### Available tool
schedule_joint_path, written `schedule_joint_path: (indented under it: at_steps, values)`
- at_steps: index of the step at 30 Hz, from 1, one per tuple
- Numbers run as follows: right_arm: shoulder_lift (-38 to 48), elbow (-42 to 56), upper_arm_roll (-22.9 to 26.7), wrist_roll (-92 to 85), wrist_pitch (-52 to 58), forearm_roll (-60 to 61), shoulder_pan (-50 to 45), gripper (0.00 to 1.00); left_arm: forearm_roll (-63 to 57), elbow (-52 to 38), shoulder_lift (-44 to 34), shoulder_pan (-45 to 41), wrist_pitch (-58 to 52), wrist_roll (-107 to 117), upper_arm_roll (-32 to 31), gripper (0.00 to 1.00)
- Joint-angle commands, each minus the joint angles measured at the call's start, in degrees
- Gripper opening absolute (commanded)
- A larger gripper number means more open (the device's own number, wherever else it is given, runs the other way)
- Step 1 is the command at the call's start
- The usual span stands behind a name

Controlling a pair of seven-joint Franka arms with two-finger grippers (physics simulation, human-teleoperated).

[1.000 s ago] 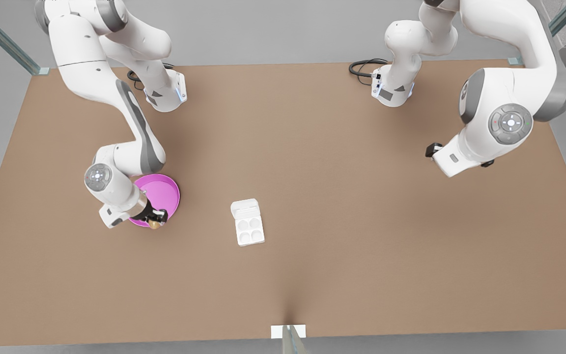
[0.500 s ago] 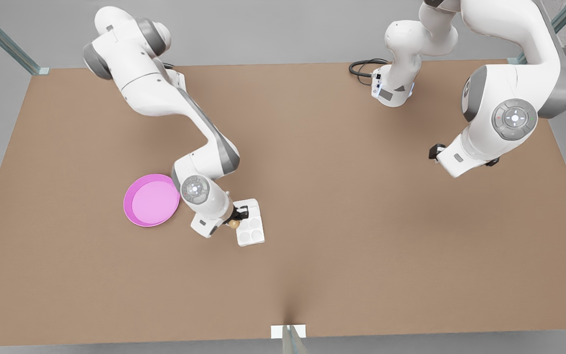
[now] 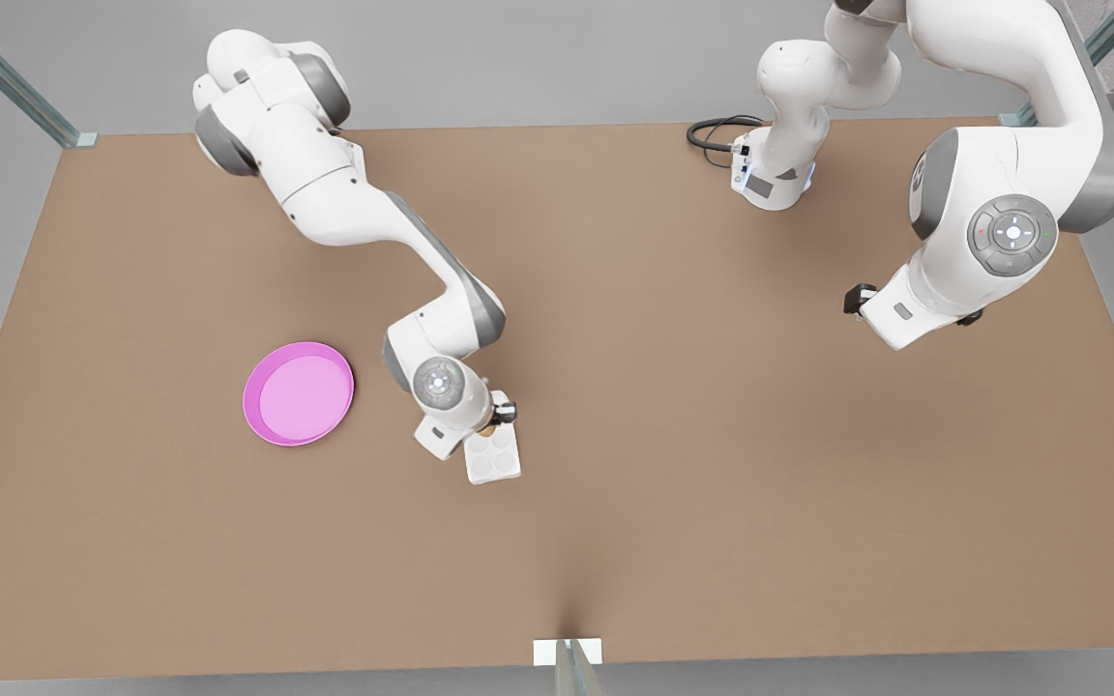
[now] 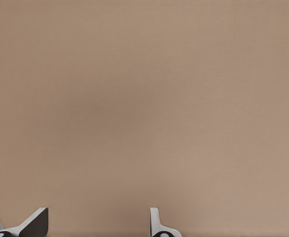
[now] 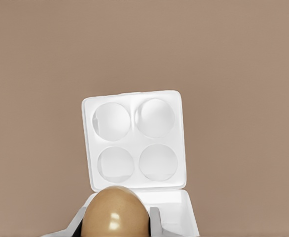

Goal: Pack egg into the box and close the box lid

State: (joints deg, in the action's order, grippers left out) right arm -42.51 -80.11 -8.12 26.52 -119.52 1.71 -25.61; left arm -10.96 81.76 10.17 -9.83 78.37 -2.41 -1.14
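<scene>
The right gripper (image 3: 496, 422) clasps the egg (image 5: 115, 212) over the box (image 5: 134, 140), its wrist covering most of the box lid (image 5: 176, 210). The left gripper (image 4: 97, 224) waits spread apart over bare table (image 4: 144, 98), well away.

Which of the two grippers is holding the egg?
The right gripper, over the white box, is shut on the egg; the left gripper waits open over the table.

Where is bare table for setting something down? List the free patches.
Free: the wide table stretch between the box and the waiting, open left claw; also the near strip in front of the pink plate. Crowded: at the box, where the right claw holds the egg.
</scene>
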Motion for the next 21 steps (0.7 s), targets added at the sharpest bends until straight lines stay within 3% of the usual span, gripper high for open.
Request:
schedule_joint_path:
  at_steps: [1, 6, 8, 9, 10, 11, 14, 16, 19, 21]
  values:
    - [-0.64, 0.92, 0.03, 8.11, 0.25, -0.57, -0.32, 0.44, -0.72, -0.02, -0.06, 0.07, 0.03, 0.83, 0.00, 1.00]
    - [-5.04, 4.52, 1.09, 6.79, 0.51, -1.62, 0.03, 0.47, -0.72, -0.02, -0.06, 0.07, 0.03, 0.83, 0.00, 1.00]
    - [-6.18, 4.53, 1.18, 7.58, 0.51, -1.62, -0.06, 0.56, -0.72, -0.02, -0.06, 0.07, 0.12, 0.83, 0.00, 1.00]
    - [-6.18, 4.53, 1.09, 7.75, 0.51, -1.62, -0.14, 0.69, -0.72, -0.02, -0.06, 0.07, 0.12, 0.83, 0.00, 1.00]
    - [-6.27, 4.44, 1.18, 7.93, 0.51, -1.62, -0.32, 0.76, -0.72, -0.02, -0.06, 0.07, 0.12, 0.83, 0.00, 1.00]
    - [-6.18, 4.52, 1.09, 8.11, 0.51, -1.62, -0.41, 1.00, -0.72, -0.02, -0.06, 0.07, 0.12, 0.83, 0.00, 1.00]
    - [-5.66, 5.67, 1.00, 7.06, -1.85, -1.36, -0.59, 1.00, -0.72, -0.02, -0.06, 0.07, 0.12, 0.83, 0.00, 1.00]
    - [-3.73, 11.82, 0.74, -6.21, -2.03, -1.18, 1.26, 1.00, -0.72, -0.02, -0.06, 0.07, 0.12, 0.83, 0.00, 1.00]
    - [17.10, 11.12, 1.18, -15.88, 25.82, -2.15, 15.58, 1.00, -0.72, -0.02, -0.06, -0.01, 0.12, 0.83, 0.00, 1.00]
    - [26.94, -0.37, 4.43, -23.52, 25.22, -7.34, 19.88, 1.00, -0.73, -0.02, 0.20, -0.10, 0.03, 1.01, 0.00, 1.00]
